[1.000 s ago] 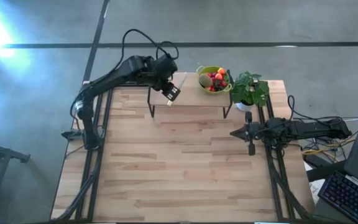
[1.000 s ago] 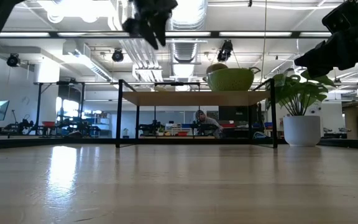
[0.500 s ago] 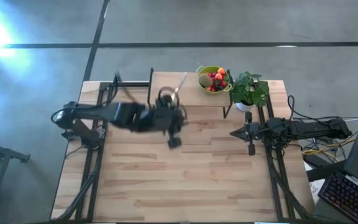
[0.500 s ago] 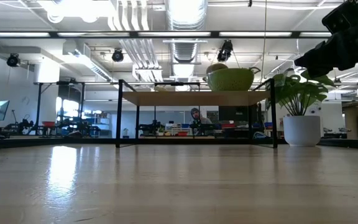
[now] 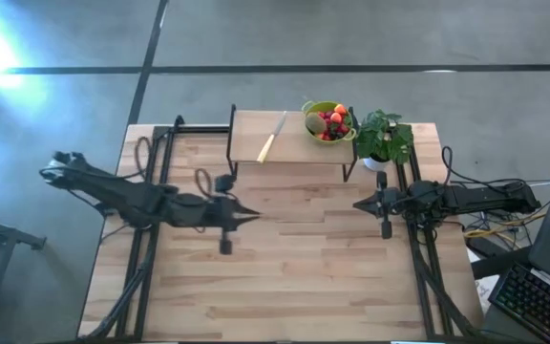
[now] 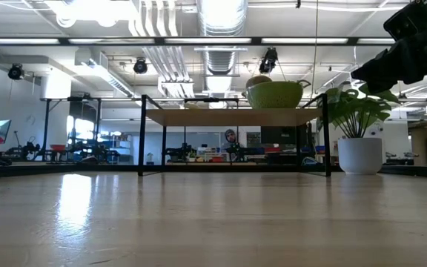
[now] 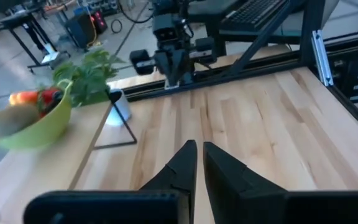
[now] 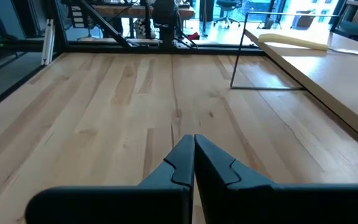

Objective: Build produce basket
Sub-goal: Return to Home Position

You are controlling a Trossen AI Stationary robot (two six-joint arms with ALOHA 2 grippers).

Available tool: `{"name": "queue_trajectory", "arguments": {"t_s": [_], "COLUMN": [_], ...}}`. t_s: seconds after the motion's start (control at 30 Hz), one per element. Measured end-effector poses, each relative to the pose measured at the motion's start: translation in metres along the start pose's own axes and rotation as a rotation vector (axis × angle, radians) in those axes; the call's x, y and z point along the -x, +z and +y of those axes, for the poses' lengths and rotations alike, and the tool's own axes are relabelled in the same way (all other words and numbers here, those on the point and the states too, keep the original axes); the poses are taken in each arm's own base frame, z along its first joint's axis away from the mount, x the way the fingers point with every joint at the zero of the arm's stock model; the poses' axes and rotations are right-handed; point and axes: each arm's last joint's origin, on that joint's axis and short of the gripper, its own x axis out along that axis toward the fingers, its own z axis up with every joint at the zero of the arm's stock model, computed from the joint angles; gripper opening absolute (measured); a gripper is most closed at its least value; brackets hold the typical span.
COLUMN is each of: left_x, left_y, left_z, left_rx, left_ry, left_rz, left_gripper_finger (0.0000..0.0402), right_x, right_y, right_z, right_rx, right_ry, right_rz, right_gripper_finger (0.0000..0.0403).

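Lime-green produce basket (image 7: 36, 127) full of produce (image 5: 333, 122), left end effector (image 5: 252, 212) and right end effector (image 5: 356, 204) narrow, empty

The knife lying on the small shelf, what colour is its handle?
Yellow, with a pale blade. The knife lies on the shelf; the high view shows it best.

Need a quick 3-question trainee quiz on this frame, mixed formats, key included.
1. True or false: the yellow-handled knife lies inside the green basket.
2. Fill in: the potted plant stands on the ____, just off the right end of the shelf.
3. Where does the green basket stand? A) on the shelf B) on the floor C) in the plant's pot

Key: 1 false, it lies on the shelf beside the basket. 2 table. 3 A.
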Motion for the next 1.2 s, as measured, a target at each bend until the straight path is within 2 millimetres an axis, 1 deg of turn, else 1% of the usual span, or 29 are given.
{"name": "queue_trajectory", "arguments": {"t_s": [0.1, 0.27, 0.37, 0.5, 0.63, 0.7, 0.8, 0.97, 1.03, 1.2], "left_x": [0.019, 0.051, 0.064, 0.076, 0.081, 0.082, 0.082, 0.081, 0.079, 0.076], "left_y": [-0.028, -0.069, -0.094, -0.127, -0.157, -0.169, -0.184, -0.201, -0.208, -0.218], "left_z": [0.008, 0.018, 0.021, 0.023, 0.025, 0.025, 0.024, 0.022, 0.020, 0.018], "left_rx": [0.034, 0.074, 0.102, 0.125, 0.113, 0.102, 0.098, 0.093, 0.067, 0.060], "left_ry": [0.000, -0.011, -0.006, -0.002, 0.089, 0.134, 0.155, 0.161, 0.164, 0.163], "left_rz": [-0.016, -0.061, -0.110, -0.157, -0.147, -0.144, -0.134, -0.123, -0.092, -0.073], "left_gripper_finger": [0.0032, 0.0032, 0.0032, 0.0032, 0.0032, 0.0032, 0.0032, 0.0032, 0.0032, 0.0032], "right_x": [0.000, 0.000, 0.000, 0.000, 0.000, 0.000, 0.000, 0.000, 0.000, 0.000], "right_y": [0.000, 0.000, 0.000, 0.000, 0.000, 0.000, 0.000, 0.000, 0.000, 0.000], "right_z": [0.000, 0.000, 0.000, 0.000, 0.000, 0.000, 0.000, 0.000, 0.000, 0.000], "right_rx": [-0.001, 0.012, 0.004, 0.011, 0.005, 0.003, 0.012, 0.000, 0.000, 0.011], "right_ry": [-0.001, 0.000, 0.000, 0.000, 0.000, 0.000, -0.001, 0.000, 0.000, 0.000], "right_rz": [0.000, 0.000, 0.000, 0.000, 0.000, 0.000, 0.000, 0.000, 0.000, 0.000], "right_gripper_finger": [0.0008, 0.0008, 0.0008, 0.0008, 0.0008, 0.0008, 0.0008, 0.0008, 0.0008, 0.0008]}}
